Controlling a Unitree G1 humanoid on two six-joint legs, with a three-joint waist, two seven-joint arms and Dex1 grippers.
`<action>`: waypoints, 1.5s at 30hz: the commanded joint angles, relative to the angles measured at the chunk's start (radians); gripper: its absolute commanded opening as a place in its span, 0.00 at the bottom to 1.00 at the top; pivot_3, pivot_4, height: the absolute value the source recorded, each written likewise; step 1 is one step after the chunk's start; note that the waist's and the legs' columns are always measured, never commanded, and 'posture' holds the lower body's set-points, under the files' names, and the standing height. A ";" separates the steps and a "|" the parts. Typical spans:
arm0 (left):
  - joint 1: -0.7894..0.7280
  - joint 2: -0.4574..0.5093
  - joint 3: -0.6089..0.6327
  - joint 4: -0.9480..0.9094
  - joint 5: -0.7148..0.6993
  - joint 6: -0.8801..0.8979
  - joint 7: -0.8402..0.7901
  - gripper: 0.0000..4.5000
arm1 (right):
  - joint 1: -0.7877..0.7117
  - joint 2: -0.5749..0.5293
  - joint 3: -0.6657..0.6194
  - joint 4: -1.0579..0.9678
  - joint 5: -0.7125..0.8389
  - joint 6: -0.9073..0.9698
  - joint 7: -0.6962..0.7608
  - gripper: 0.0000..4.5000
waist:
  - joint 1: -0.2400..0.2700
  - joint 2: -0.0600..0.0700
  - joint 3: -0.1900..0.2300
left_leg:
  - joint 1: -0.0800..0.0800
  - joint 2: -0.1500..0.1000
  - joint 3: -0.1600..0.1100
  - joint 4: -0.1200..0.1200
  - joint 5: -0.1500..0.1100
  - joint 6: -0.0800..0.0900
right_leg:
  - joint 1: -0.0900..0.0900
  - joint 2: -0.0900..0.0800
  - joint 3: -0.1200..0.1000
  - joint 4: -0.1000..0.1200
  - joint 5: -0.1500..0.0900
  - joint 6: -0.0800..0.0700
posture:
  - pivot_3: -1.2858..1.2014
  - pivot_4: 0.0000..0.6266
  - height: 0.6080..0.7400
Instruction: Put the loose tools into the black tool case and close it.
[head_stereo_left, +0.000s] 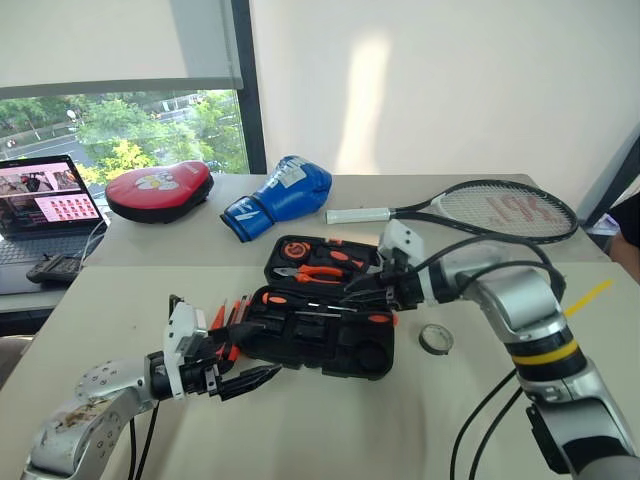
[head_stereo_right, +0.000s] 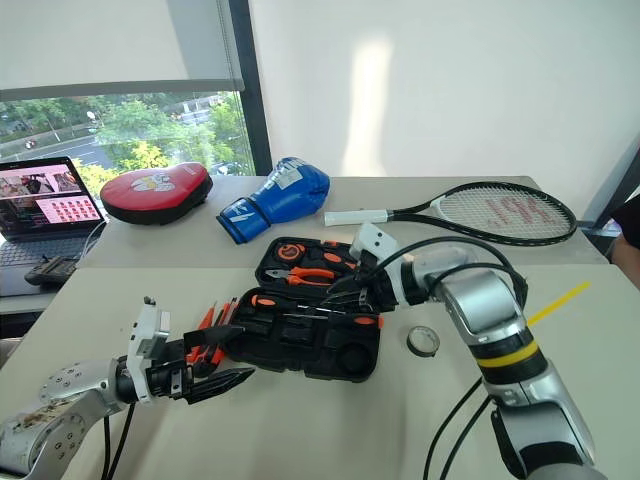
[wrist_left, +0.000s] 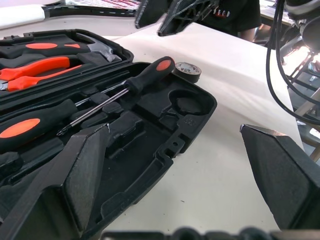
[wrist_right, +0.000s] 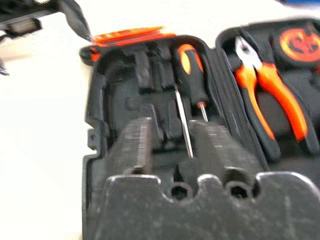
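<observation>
Right now I have the case lying open on the bench, its lid half behind with the orange-handled pliers seated in it, and the front half holding two screwdrivers laid across the moulded slots, their shafts side by side. My left end effector sits low over the bench just beside the case's near left corner, fingers spread wide and gripping nothing; from its wrist camera I see one finger against the case edge and the other well out over bare bench. My right end effector hangs over the middle of the case, tilted down toward the screwdrivers. Its fingers look close together above the shafts, but I cannot tell whether they are clenched or pinching anything. A few orange tools lie on the bench by the case's left end, near the left end effector. The small black roll rests on the bench just to the right of the case, apart from it.
</observation>
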 joint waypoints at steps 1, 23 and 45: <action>-0.022 0.011 0.001 -0.039 -0.030 0.014 0.002 1.00 | 0.030 -0.015 -0.071 -0.073 -0.028 -0.019 -0.118 0.02 | 0.000 0.000 0.000 | 0.000 0.000 0.000 0.000 0.000 0.000 | 0.000 0.000 0.000 0.000 0.000 0.000 | 0.52 0.24 1.00; -0.131 0.002 -0.087 -0.035 -0.024 0.100 0.085 1.00 | 0.286 -0.172 -0.120 -0.294 -0.029 0.069 -0.307 0.02 | 0.010 -0.001 0.000 | 0.002 0.000 0.001 0.001 0.000 0.000 | 0.004 0.012 0.003 -0.001 0.000 0.001 | 0.52 0.24 1.00; -0.091 -0.005 -0.079 0.271 0.101 -0.160 -0.126 1.00 | 0.214 -0.083 -0.047 -0.287 0.013 -0.004 -0.313 0.02 | 0.012 -0.001 0.001 | 0.002 0.001 0.001 0.001 0.000 0.001 | 0.003 0.012 0.003 -0.001 0.000 0.001 | 0.52 0.24 1.00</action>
